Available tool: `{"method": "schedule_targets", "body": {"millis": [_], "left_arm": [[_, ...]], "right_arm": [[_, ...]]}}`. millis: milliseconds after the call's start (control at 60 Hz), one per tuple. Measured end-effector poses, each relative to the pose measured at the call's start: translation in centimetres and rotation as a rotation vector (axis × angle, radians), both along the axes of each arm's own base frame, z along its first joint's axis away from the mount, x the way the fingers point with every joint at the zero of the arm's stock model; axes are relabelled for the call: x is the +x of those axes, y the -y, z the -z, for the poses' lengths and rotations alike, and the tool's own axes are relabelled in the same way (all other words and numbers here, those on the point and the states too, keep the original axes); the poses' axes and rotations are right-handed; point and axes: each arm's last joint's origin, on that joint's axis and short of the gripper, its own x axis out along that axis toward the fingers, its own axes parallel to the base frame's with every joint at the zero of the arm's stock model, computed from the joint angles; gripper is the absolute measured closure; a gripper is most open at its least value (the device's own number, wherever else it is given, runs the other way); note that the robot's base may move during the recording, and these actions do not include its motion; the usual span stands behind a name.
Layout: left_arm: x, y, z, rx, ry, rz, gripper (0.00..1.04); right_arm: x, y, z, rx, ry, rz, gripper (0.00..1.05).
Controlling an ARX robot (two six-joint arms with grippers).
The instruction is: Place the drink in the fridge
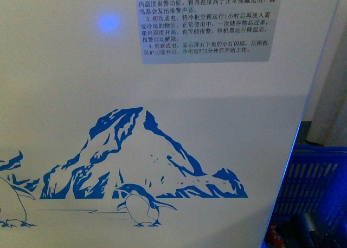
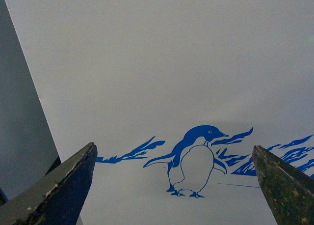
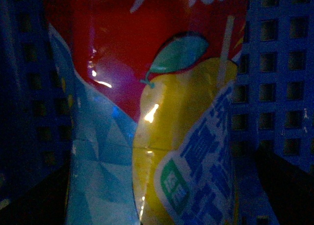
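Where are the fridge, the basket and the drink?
fridge (image 1: 70,85), front view, bare white front panel.
basket (image 1: 317,180), front view, blue mesh wall.
drink (image 3: 113,43), right wrist view, red part of the label.

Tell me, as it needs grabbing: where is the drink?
The drink fills the right wrist view, inside the blue basket, which stands right of the fridge in front view.

A drink (image 3: 147,87) fills the dim frame at close range, its label red with a yellow lemon, green leaf and pale-blue patch; blue mesh basket (image 3: 277,63) walls flank it on both sides.
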Motion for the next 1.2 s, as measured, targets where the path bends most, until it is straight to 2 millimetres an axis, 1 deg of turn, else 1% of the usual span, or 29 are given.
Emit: {"method": "schedule_targets", "body": {"millis": [133,167,250,267,300,333,367,417,483,550,617,650,667,700,817,833,850,883,900,917,983,1083,1200], "left_arm": [[0.0,0.0,0.0,0.000,0.000,0.000,0.08],[0.0,0.0,0.0,0.000,0.000,0.000,0.08],[0.0,0.0,0.0,0.000,0.000,0.000,0.08],[0.0,0.0,0.0,0.000,0.000,0.000,0.08],[0.0,0.0,0.0,0.000,0.000,0.000,0.08],[0.0,0.0,0.0,0.000,0.000,0.000,0.08],[0.0,0.0,0.0,0.000,0.000,0.000,0.08],[0.0,0.0,0.0,0.000,0.000,0.000,0.08],[0.0,0.0,0.0,0.000,0.000,0.000,0.08],[0.0,0.0,0.0,0.000,0.000,0.000,0.08],[0.0,0.0,0.0,0.000,0.000,0.000,0.08],[0.0,0.0,0.0,0.000,0.000,0.000,0.08],[0.0,0.0,0.0,0.000,0.000,0.000,0.08],[0.0,0.0,0.0,0.000,0.000,0.000,0.08],[0.0,0.0,0.0,0.000,0.000,0.000,0.08],[0.0,0.0,0.0,0.000,0.000,0.000,0.08],[0.0,0.0,0.0,0.000,0.000,0.000,0.08],[0.0,0.0,0.0,0.000,0.000,0.000,0.08],[0.0,0.0,0.0,0.000,0.000,0.000,0.08],[0.0,0.0,0.0,0.000,0.000,0.000,0.08],[0.0,0.0,0.0,0.000,0.000,0.000,0.08],[0.0,0.0,0.0,0.000,0.000,0.000,0.08],[0.0,0.0,0.0,0.000,0.000,0.000,0.08]], "right_arm": [[0.1,0.0,0.3,-0.028,-0.002,0.001,0.08],[0.2,0.0,0.3,-0.032,-0.001,0.003,0.11],[0.0,0.0,0.3,-0.043,-0.007,0.001,0.25],[0.0,0.1,0.3,-0.043,-0.007,0.001,0.27],[-0.1,0.2,0.3,-0.045,-0.009,0.004,0.33],[-0.2,0.3,0.2,-0.046,-0.010,0.007,0.37],[-0.4,0.5,0.0,-0.046,-0.010,0.013,0.43],[-0.7,0.7,-0.5,-0.046,-0.011,0.019,0.49],[-1.0,0.9,-1.1,-0.054,-0.009,0.024,0.54],[-1.6,1.3,-2.1,-0.092,0.002,0.018,0.58],[-1.9,1.9,-4.3,-0.118,0.034,0.008,0.60],[-1.9,2.2,-6.1,-0.137,0.072,-0.005,0.60],[-1.8,2.3,-6.7,-0.140,0.082,-0.006,0.60],[-1.6,2.7,-9.0,-0.142,0.125,-0.002,0.60],[-1.2,3.2,-13.8,-0.152,0.226,-0.009,0.61],[-1.1,3.3,-15.3,-0.151,0.256,-0.009,0.61],[-1.1,3.4,-16.0,-0.150,0.271,-0.007,0.61],[-1.2,3.5,-19.0,-0.151,0.332,-0.009,0.61],[-1.3,3.5,-19.8,-0.153,0.348,-0.009,0.61],[-1.5,3.5,-21.3,-0.158,0.378,-0.011,0.61],[-2.1,3.5,-24.3,-0.156,0.434,-0.012,0.61],[-3.6,3.4,-28.4,-0.162,0.504,-0.010,0.61],[-5.8,3.1,-32.6,-0.162,0.578,0.001,0.61]]}}
